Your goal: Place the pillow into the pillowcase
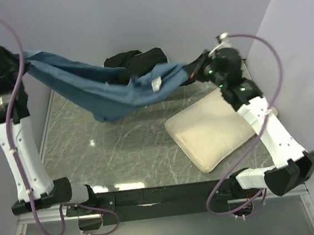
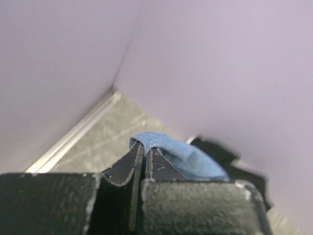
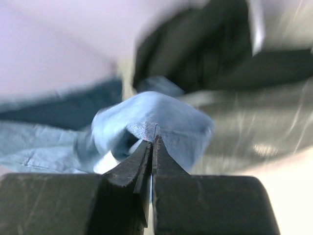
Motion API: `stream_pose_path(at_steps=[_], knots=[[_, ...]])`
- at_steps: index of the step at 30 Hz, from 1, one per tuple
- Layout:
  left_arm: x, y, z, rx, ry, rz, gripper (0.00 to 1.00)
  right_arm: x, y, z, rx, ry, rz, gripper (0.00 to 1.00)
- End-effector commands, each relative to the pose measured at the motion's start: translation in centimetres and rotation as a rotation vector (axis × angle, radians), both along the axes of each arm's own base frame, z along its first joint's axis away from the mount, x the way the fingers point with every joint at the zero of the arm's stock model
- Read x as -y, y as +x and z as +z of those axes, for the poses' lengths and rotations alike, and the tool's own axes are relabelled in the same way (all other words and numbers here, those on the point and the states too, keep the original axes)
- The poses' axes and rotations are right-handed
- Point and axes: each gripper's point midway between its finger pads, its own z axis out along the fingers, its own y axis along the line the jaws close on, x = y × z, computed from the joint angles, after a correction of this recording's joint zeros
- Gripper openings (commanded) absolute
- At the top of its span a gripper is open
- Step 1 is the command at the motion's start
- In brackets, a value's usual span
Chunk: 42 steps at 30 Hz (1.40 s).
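Note:
The slate-blue pillowcase (image 1: 106, 83) hangs stretched in the air between both grippers, sagging at the middle over the table, with a small white tag (image 1: 156, 84) showing. My left gripper (image 1: 25, 64) is shut on its left end, high at the far left; the cloth (image 2: 183, 154) folds over the closed fingertips (image 2: 145, 149). My right gripper (image 1: 194, 69) is shut on the right end, and the cloth (image 3: 156, 117) bunches over its tips (image 3: 152, 142). The cream pillow (image 1: 216, 128) lies flat on the table at the right, partly under the right arm.
A black cloth (image 1: 135, 61) lies bunched at the back of the table, behind the pillowcase. Lilac walls (image 1: 136, 14) close the table at the back and both sides. The marbled grey tabletop (image 1: 121, 148) shows in front.

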Motion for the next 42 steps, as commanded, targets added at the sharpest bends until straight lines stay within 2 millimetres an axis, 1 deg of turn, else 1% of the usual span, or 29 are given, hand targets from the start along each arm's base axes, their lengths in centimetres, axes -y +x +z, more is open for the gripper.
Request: stream_pose_path(at_steps=[1,3,5,6,7,9,15,17,19,20,21,23,24,26,27,29,31,32,33,34,35,36,37,38,39,40,41,42], knots=[[-0.9,-2.7,2.2,0.083,-0.054,0.001,0.01,4.1,-1.1,5.4,0.066,-0.037,-0.079,0.0],[-1.4,-3.0,2.3,0.11,-0.095,0.023,0.01,4.7,-1.4,7.0,0.093,-0.023,-0.087,0.0],[-1.9,-3.4,1.9,0.119,-0.122,0.053,0.01,5.5,-1.3,7.5,0.1,-0.006,-0.104,0.0],[-2.7,-3.8,1.7,0.123,-0.132,0.082,0.01,5.5,-1.3,7.5,0.096,-0.001,-0.104,0.0],[-3.0,-3.9,1.3,0.12,-0.15,0.084,0.01,5.6,-1.2,7.5,0.092,0.01,-0.097,0.0],[-3.3,-3.8,1.3,0.136,-0.176,0.053,0.01,5.7,-1.0,7.6,0.084,0.021,-0.094,0.0],[-4.7,-2.6,0.4,0.121,-0.218,0.048,0.01,5.7,-0.6,7.8,0.083,0.025,-0.091,0.0],[-4.5,-1.7,-0.3,0.112,-0.25,0.014,0.01,5.6,-0.3,7.6,0.077,0.025,-0.092,0.0],[-4.5,-0.9,-0.7,0.11,-0.273,-0.017,0.01,5.6,0.2,7.9,0.08,0.032,-0.091,0.0],[-3.9,-0.5,-0.8,0.112,-0.292,-0.053,0.01,5.4,0.1,8.1,0.082,0.036,-0.083,0.0],[-3.8,-0.3,-0.8,0.115,-0.296,-0.065,0.01,5.3,0.2,8.4,0.083,0.044,-0.078,0.0],[-4.1,0.2,-1.0,0.113,-0.299,-0.065,0.01,4.8,0.3,8.6,0.088,0.059,-0.061,0.0],[-4.4,0.4,-1.1,0.11,-0.303,-0.062,0.01,4.4,0.2,8.3,0.076,0.072,-0.038,0.0],[-4.7,1.1,-1.3,0.105,-0.317,-0.065,0.01,3.5,-0.1,8.4,0.087,0.083,-0.01,0.0],[-4.3,1.5,-1.3,0.106,-0.33,-0.099,0.01,3.2,-0.1,8.0,0.084,0.079,-0.008,0.0],[-4.1,2.1,-0.9,0.122,-0.344,-0.13,0.01,3.2,-0.1,8.1,0.097,0.082,-0.015,0.0],[-3.6,2.3,-0.4,0.139,-0.347,-0.158,0.01,3.1,0.1,7.7,0.09,0.075,-0.013,0.0],[-3.6,2.3,-0.2,0.145,-0.344,-0.164,0.01,2.9,0.0,7.8,0.091,0.078,-0.001,0.0],[-3.6,2.2,0.1,0.155,-0.335,-0.167,0.01,2.6,-0.2,7.4,0.083,0.081,0.014,0.0],[-3.7,2.2,0.5,0.161,-0.327,-0.161,0.01,2.1,-0.8,8.0,0.111,0.088,0.027,0.0],[-3.9,2.1,0.7,0.163,-0.323,-0.151,0.01,0.5,-1.6,6.7,0.092,0.079,0.061,0.0],[-4.1,2.0,0.9,0.166,-0.324,-0.142,0.01,-0.4,-2.3,5.9,0.093,0.066,0.065,0.0],[-4.4,2.0,1.0,0.175,-0.331,-0.132,0.01,-0.9,-3.7,6.8,0.145,0.079,0.066,0.0],[-4.8,1.8,1.0,0.181,-0.34,-0.12,0.01,-1.2,-3.9,2.6,0.092,0.042,0.037,0.0],[-5.8,1.4,0.9,0.186,-0.353,-0.085,0.01,-3.8,-6.0,0.9,0.075,0.063,0.102,0.0],[-6.2,0.9,0.5,0.19,-0.375,-0.067,0.01,-4.5,-7.3,1.5,0.13,0.124,0.125,0.0],[-7.0,0.5,0.3,0.192,-0.381,-0.031,0.01,-5.9,-8.5,-0.7,0.103,0.135,0.163,0.0],[-7.9,-0.2,-0.2,0.189,-0.388,0.01,0.01,-7.9,-10.8,-6.3,0.012,0.106,0.213,0.0]])
